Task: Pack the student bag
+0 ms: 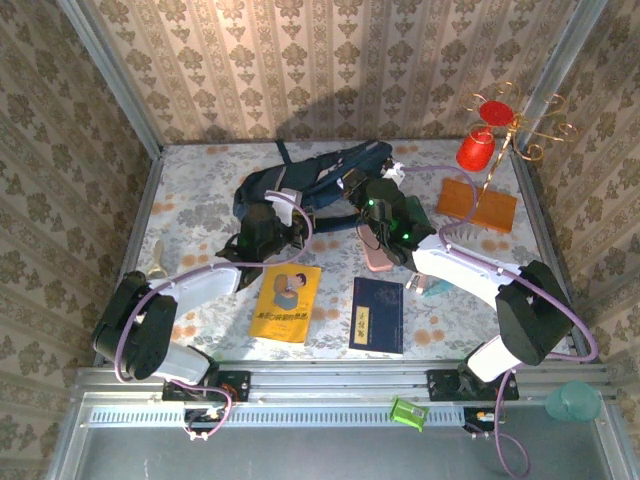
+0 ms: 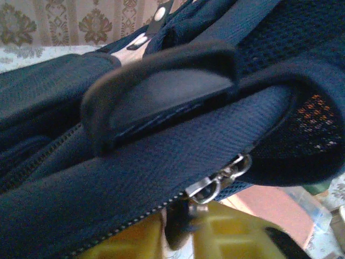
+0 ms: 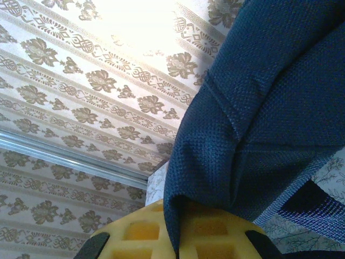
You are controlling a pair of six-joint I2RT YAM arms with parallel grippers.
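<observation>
Cream floral cloth covers the table (image 1: 200, 200). On the left of the top view, the left arm curves up from its base, and the left gripper (image 2: 179, 240) meets the near left edge of the student bag (image 1: 325, 168). This large dark navy fabric backpack lies on its side at the back middle of the table.

In the left wrist view the yellow pads (image 2: 232, 237) sit close on either side of a dark zip pull (image 2: 178, 226), pinching it. The pull hangs from a silver metal slider (image 2: 215, 181) on the bag's zip line. A dark padded carry handle (image 2: 156, 56) arches above the zip.

Near the front edge a yellow softcover book (image 1: 285, 303) lies flat. A dark blue rectangular book (image 1: 377, 314) lies just to its right, and the two do not touch.

The right gripper (image 3: 175, 240) is at the bag's right end. Its jaws are pressed together on a fold of the navy weave, which drops between the yellow pads. A pink object (image 1: 378, 262) lies under that arm; what it is cannot be told.

Further right an orange-brown flat board (image 1: 478, 204) rests on the cloth, with a red cup (image 1: 475, 150) behind it. Beside the cup is a gold wire ornament (image 1: 497, 108) carrying a red disc.
</observation>
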